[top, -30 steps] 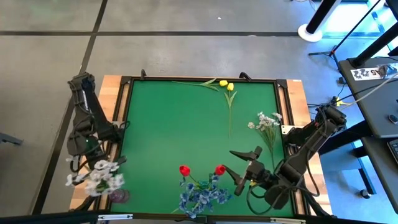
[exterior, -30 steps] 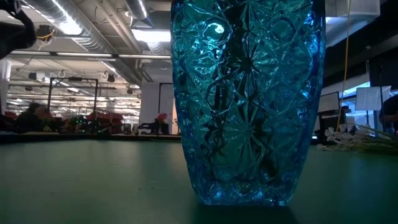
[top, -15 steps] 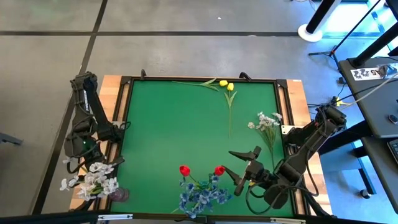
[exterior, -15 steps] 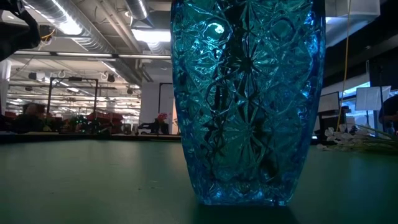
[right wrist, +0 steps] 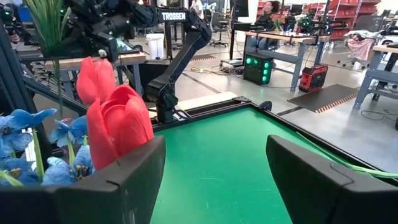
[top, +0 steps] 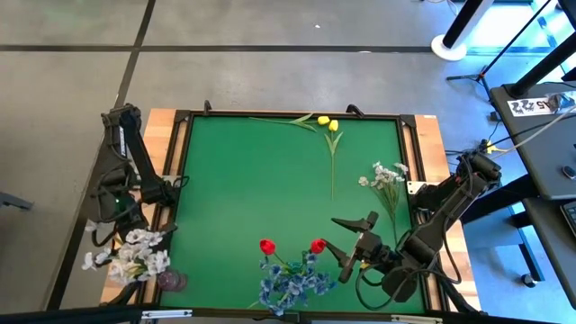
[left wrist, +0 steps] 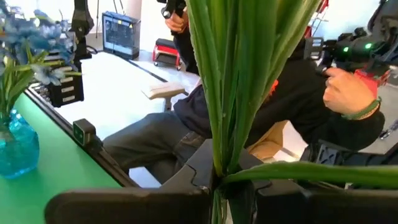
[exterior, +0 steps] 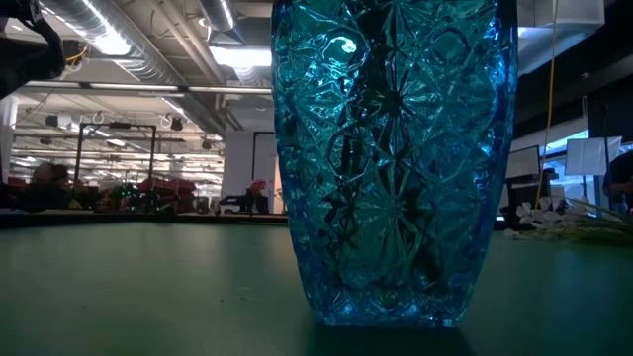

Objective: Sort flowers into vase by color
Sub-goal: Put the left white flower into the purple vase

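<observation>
The left gripper (top: 126, 241) has carried its white small-blossom spray (top: 126, 256) a touch farther left over the last half second; the blossoms now hang over the wooden border beside the small round dark vase mouth (top: 171, 281). Its fingers are clamped on the thin green stalks (left wrist: 233, 81), which rise straight up from between them in the left wrist view. Behind the stalks a seated person in dark clothing (left wrist: 292, 106) shows.

The right gripper (top: 354, 239) hasn't budged: it hovers over the green mat (top: 261, 180) near the front edge, fingers (right wrist: 311, 180) spread wide and holding nothing, with the nearer red tulip (top: 318, 245) just beside one finger.

The faceted blue glass vase (exterior: 394, 158) holds the bushy blue bunch (top: 288, 283) and both red tulips. Two yellow tulips (top: 328, 122) lie at the far edge, another white spray (top: 385, 175) at the right.
</observation>
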`<action>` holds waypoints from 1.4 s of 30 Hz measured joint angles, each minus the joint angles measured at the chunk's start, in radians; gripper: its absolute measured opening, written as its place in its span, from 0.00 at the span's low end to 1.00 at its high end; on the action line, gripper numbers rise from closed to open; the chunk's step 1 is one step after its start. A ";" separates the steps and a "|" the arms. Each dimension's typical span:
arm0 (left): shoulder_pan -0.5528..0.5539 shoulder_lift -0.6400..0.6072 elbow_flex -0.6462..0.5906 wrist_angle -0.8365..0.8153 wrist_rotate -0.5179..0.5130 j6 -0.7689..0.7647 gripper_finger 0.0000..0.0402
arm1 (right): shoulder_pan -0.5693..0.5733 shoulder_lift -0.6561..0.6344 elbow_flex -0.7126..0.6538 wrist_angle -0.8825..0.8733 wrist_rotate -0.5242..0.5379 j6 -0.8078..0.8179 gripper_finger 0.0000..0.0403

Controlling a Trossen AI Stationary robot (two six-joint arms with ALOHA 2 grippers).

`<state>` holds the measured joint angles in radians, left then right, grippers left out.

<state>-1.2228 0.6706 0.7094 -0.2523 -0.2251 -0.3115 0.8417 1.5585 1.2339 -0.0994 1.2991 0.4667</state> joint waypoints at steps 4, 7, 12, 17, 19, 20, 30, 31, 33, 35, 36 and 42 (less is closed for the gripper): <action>0.000 0.003 -0.021 0.000 0.000 0.000 0.05 | 0.000 0.000 0.000 0.000 -0.008 0.000 0.69; 0.000 0.004 -0.050 -0.006 -0.010 0.007 0.05 | 0.000 0.000 0.000 0.000 -0.009 0.000 0.69; 0.000 0.004 -0.090 0.009 -0.018 0.008 0.05 | 0.002 0.001 0.000 -0.006 -0.020 0.000 0.69; 0.000 0.004 -0.129 0.063 -0.045 0.081 0.05 | -0.010 0.008 0.000 -0.037 -0.001 -0.007 0.69; 0.001 0.004 -0.140 0.082 -0.054 0.109 0.05 | -0.019 0.010 0.000 -0.035 -0.008 -0.003 0.69; 0.001 0.004 -0.145 0.091 -0.056 0.126 0.05 | -0.020 0.012 0.000 -0.034 -0.010 -0.003 0.69; 0.005 0.004 -0.183 0.152 -0.056 0.249 0.05 | -0.031 0.012 0.000 -0.034 -0.038 -0.003 0.69; 0.005 0.004 -0.188 0.160 -0.055 0.266 0.05 | -0.031 0.012 0.000 -0.035 -0.045 -0.003 0.69; 0.010 0.004 -0.199 0.186 -0.057 0.303 0.05 | -0.031 0.014 0.000 -0.033 -0.058 -0.003 0.69; 0.022 0.004 -0.209 0.213 -0.060 0.338 0.05 | -0.031 0.016 0.000 -0.040 -0.064 -0.002 0.69; 0.028 0.004 -0.213 0.220 -0.061 0.342 0.05 | -0.031 0.018 0.000 -0.043 -0.069 -0.002 0.69; 0.046 0.004 -0.215 0.219 -0.070 0.168 0.05 | -0.031 0.029 0.000 -0.048 -0.104 0.000 0.69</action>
<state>-1.1768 0.6750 0.4946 -0.0336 -0.2950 -0.1436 0.8108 1.5872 1.2339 -0.1472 1.1950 0.4671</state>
